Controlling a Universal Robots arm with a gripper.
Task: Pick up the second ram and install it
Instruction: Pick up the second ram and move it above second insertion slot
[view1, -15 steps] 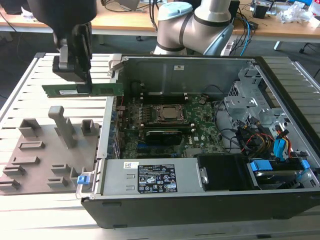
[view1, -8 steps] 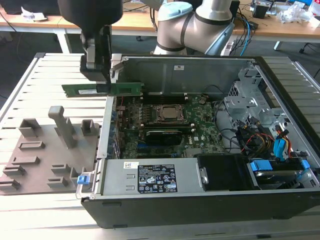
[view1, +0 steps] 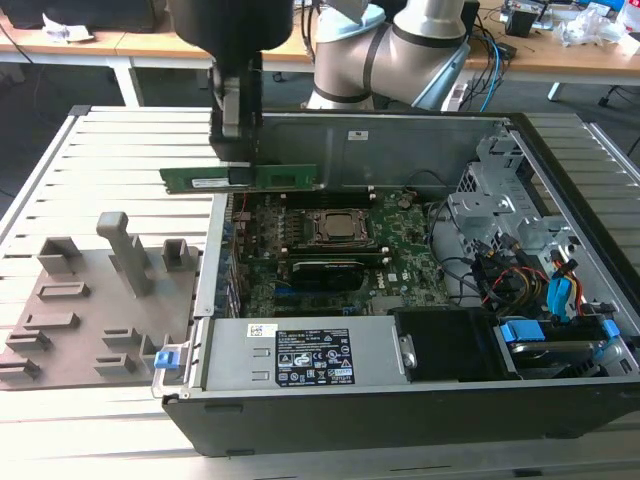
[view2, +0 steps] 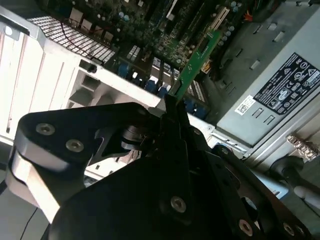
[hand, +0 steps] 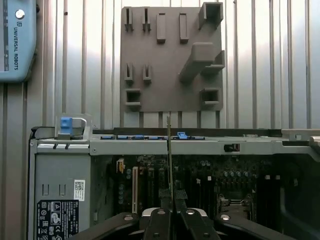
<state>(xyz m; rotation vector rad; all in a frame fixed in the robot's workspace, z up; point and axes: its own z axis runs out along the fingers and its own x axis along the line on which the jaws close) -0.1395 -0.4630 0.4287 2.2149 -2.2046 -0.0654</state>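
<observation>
The second ram (view1: 240, 178) is a long thin green stick with a pale label. It hangs level in the air over the open computer case's edge, on the exterior view's left, above the motherboard (view1: 400, 245). My gripper (view1: 237, 160) is shut on its middle from above. In the second wrist view the ram (view2: 197, 62) sticks out past the black fingers (view2: 172, 112) toward the board. In the first wrist view the ram (hand: 169, 150) shows edge-on as a thin upright line rising from the gripper (hand: 172, 202), over the dark memory slots (hand: 150, 185).
The open case (view1: 560, 180) holds a CPU socket (view1: 340, 228), a labelled power supply (view1: 300, 355), a drive cage (view1: 500, 200) and cables (view1: 540, 285). A grey fixture plate (view1: 90, 310) with upright holders lies on the slatted table at the exterior view's left. The arm's base (view1: 400, 50) stands behind.
</observation>
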